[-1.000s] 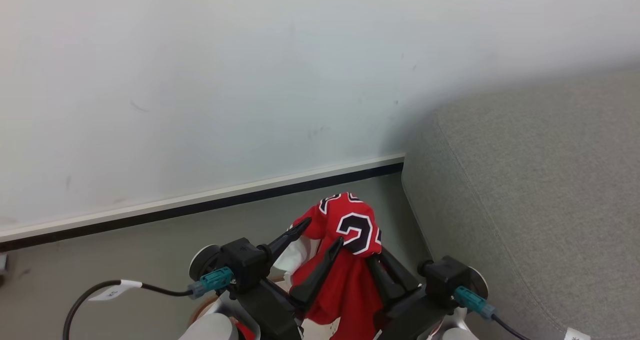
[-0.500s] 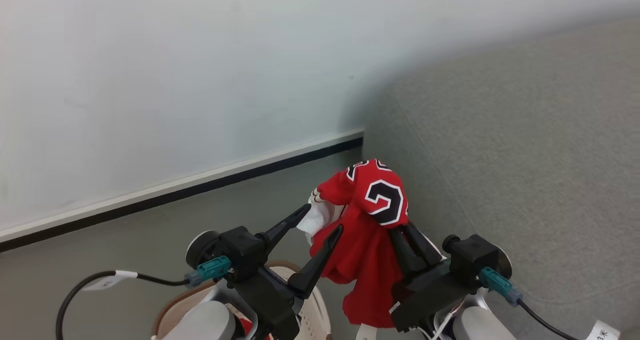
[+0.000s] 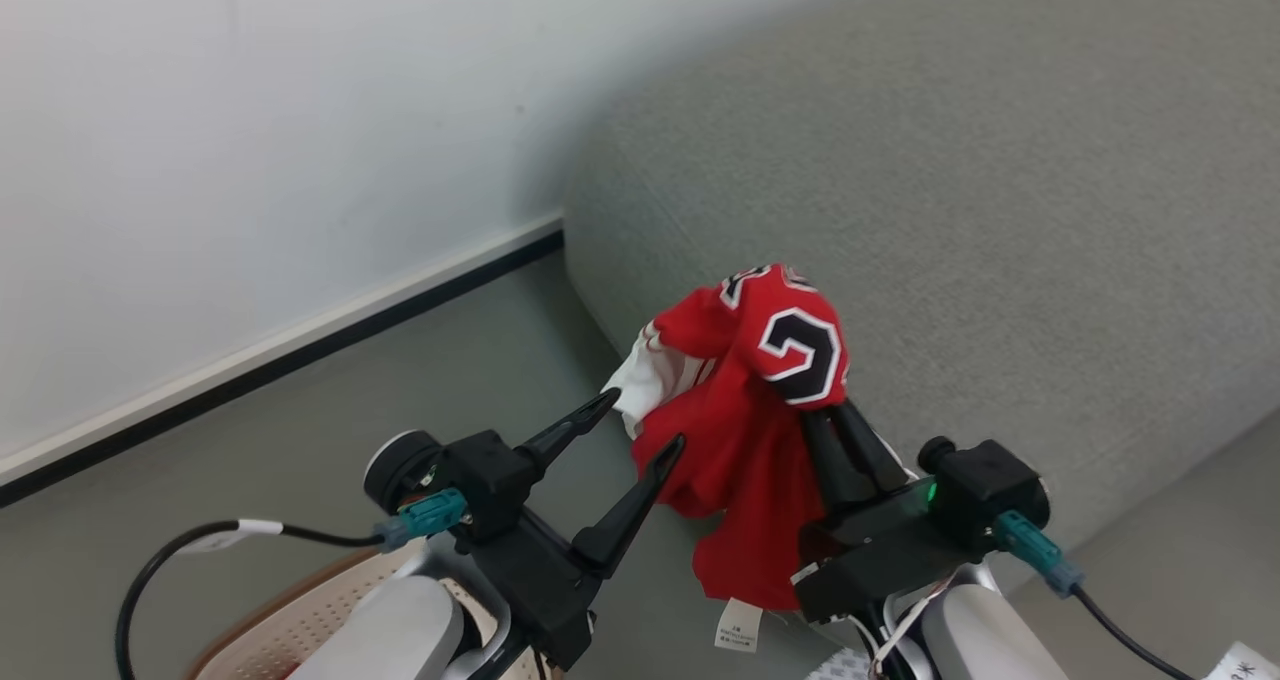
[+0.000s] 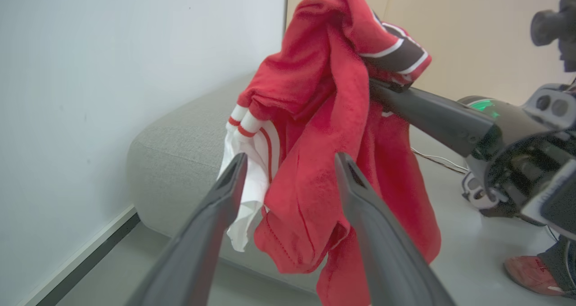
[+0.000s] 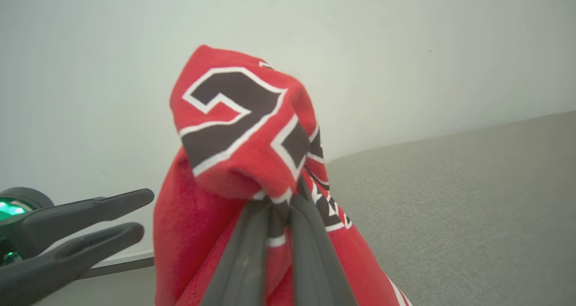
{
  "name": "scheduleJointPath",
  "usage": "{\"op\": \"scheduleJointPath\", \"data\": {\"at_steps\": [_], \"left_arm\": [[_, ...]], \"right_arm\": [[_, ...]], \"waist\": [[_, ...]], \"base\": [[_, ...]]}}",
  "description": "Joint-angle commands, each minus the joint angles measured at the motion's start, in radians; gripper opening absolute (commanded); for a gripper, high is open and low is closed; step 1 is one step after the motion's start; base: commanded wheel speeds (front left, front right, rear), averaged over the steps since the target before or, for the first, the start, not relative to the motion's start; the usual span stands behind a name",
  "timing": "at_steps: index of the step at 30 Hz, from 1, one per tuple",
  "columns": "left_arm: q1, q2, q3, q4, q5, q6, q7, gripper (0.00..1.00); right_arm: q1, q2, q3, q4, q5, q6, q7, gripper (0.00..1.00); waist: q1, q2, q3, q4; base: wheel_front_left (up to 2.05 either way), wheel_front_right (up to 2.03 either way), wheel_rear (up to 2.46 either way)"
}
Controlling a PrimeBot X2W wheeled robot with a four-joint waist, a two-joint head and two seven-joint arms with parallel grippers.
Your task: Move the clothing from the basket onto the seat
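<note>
- Your right gripper (image 3: 838,438) is clamped tight, its two dark fingers pressed together with a fold of the clothing (image 3: 752,412) pinched between them near the tips.
- The black-and-white number on the red jersey drapes over those fingertips, and the rest of the fabric hangs down below them, with a small white label (image 3: 739,625) at the bottom edge.
- A white part with red stripes hangs on the side toward your left gripper (image 3: 644,423).
- Your left gripper is wide open and grips nothing. Its fingers point at the near side of the hanging cloth, with the tips right at the fabric. You can't tell from these views whether they touch it.
- The clothing hangs clear of the floor, in front of the rounded corner of the grey seat (image 3: 1000,210).
- The basket (image 3: 330,608) sits low under your left arm, with its cream perforated wall showing.
- In the left wrist view, a person's red shoe (image 4: 532,274) is on the floor behind your right gripper.
</note>
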Motion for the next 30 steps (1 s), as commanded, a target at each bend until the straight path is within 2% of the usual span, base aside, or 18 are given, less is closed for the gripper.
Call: {"op": "scheduleJointPath", "data": {"at_steps": [1,9,19,25,30], "left_arm": [[-0.029,0.001,-0.013,0.000,0.001,-0.009,0.006,1.00],[-0.078,-0.019,-0.059,0.025,-0.011,-0.034,0.004,1.00],[-0.104,-0.010,-0.099,0.054,-0.023,-0.043,-0.003,1.00],[-0.124,0.011,-0.106,0.039,-0.014,-0.043,0.016,1.00],[-0.155,0.043,-0.113,-0.009,0.001,-0.039,0.067,1.00]], "right_arm": [[0.005,0.007,-0.024,-0.020,-0.014,0.000,-0.001,0.00],[0.062,0.017,-0.105,-0.068,-0.042,0.001,-0.001,0.00],[0.111,0.025,-0.160,-0.109,-0.065,0.000,-0.001,0.00],[0.048,0.027,-0.177,-0.108,-0.046,0.001,-0.001,0.00],[-0.072,0.027,-0.228,-0.109,-0.006,0.000,-0.001,0.00]], "waist": [[-0.0001,-0.0001,0.062,-0.077],[-0.0001,-0.0001,0.081,-0.092],[-0.0001,-0.0001,0.111,-0.099],[-0.0001,-0.0001,0.163,-0.096],[-0.0001,-0.0001,0.261,-0.082]], "base": [[0.00,0.00,0.00],[0.00,0.00,0.00],[0.00,0.00,0.00],[0.00,0.00,0.00],[0.00,0.00,0.00]]}}
